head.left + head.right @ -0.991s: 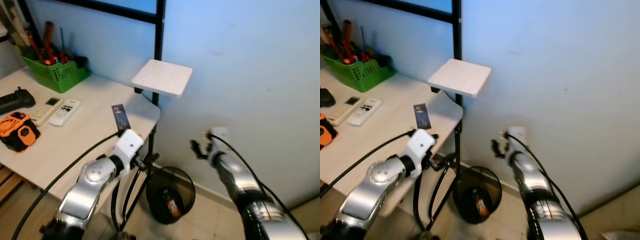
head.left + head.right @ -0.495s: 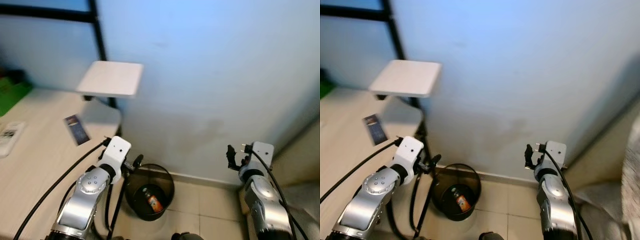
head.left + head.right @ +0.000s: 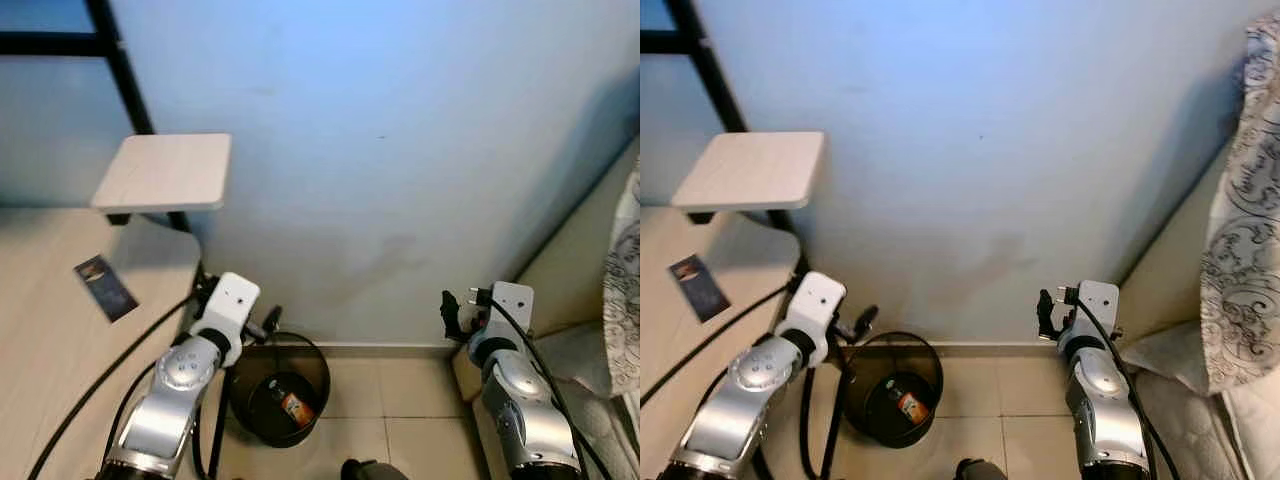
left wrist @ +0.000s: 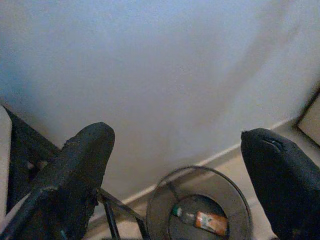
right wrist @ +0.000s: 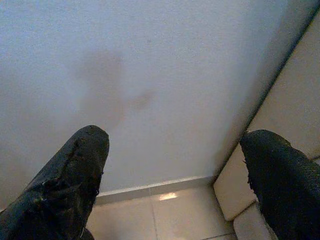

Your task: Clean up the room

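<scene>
Left eye view puts the wire wastebasket point(image 3: 280, 390) on the tiled floor against the blue wall, and we place everything else by it. Inside it lies a small bottle with an orange label point(image 3: 292, 405), already binned, so we judge that piece of the tidy-up done. The one loose thing we can see is a dark card point(image 3: 105, 288) lying flat on the pale bench point(image 3: 40, 380), up and to the left of the wastebasket. We expect it to be light, thin and hard to lift off a flat top; sliding it to the bench edge and pinching it there looks safest.

Our left hand point(image 3: 268, 326) hangs high above the wastebasket, higher than the bench top, forearm raised, fingers spread wide and empty. Our right hand point(image 3: 452, 312) is held well to the right of the wastebasket, near the wall's corner, fingers likewise apart and holding nothing.
</scene>
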